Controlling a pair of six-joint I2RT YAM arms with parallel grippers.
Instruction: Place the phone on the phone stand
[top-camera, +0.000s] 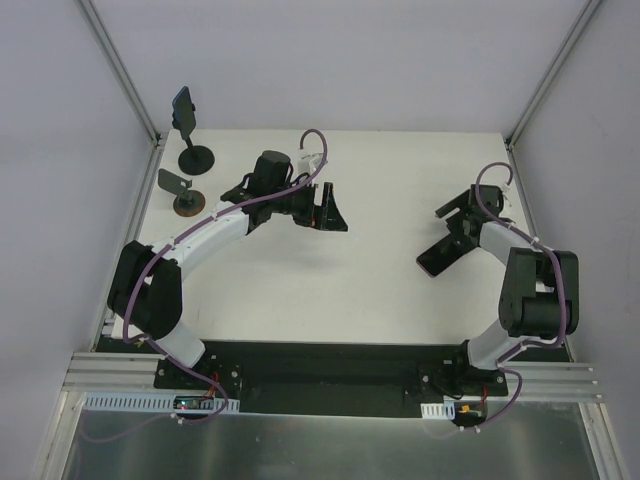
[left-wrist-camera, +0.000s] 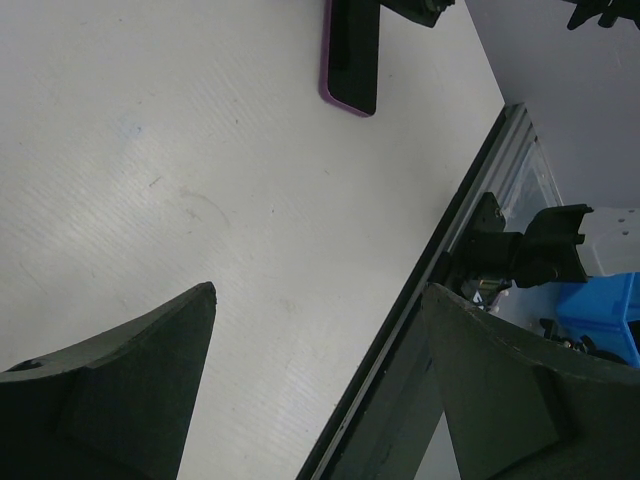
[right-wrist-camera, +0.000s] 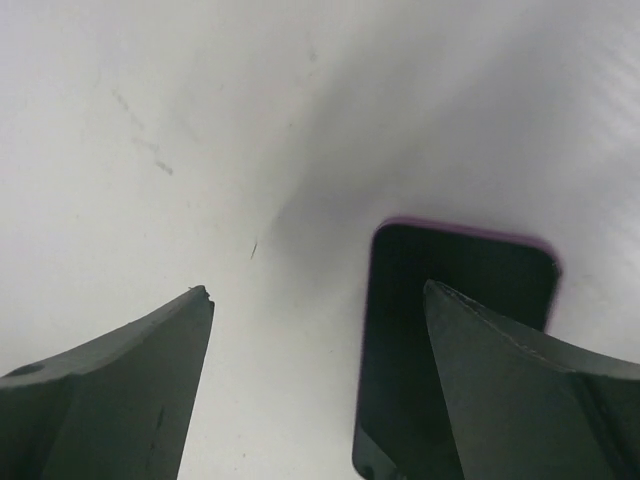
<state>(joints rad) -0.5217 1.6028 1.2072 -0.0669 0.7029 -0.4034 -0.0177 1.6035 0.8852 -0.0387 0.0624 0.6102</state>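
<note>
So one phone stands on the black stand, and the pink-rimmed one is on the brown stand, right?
Not quite. The pink-rimmed phone lies flat on the table under the right hand, not on the brown stand, as the top view shows. The other phone is on the black stand.

We look down on a white table (top-camera: 380, 290), evenly lit, with only soft shadows on it. Pale grey panels close it in: a back wall (top-camera: 340, 60), a left wall (top-camera: 50, 150) and a right wall (top-camera: 600, 150). Slanting aluminium posts (top-camera: 120, 65) rise from the back corners. A black plate (top-camera: 320, 365) runs along the near edge between ribbed aluminium rails (top-camera: 110, 375). Nearer still lies a dull metal sheet (top-camera: 320, 450). In the left wrist view, a blue bin (left-wrist-camera: 610, 310) shows beyond the table's edge.
</note>
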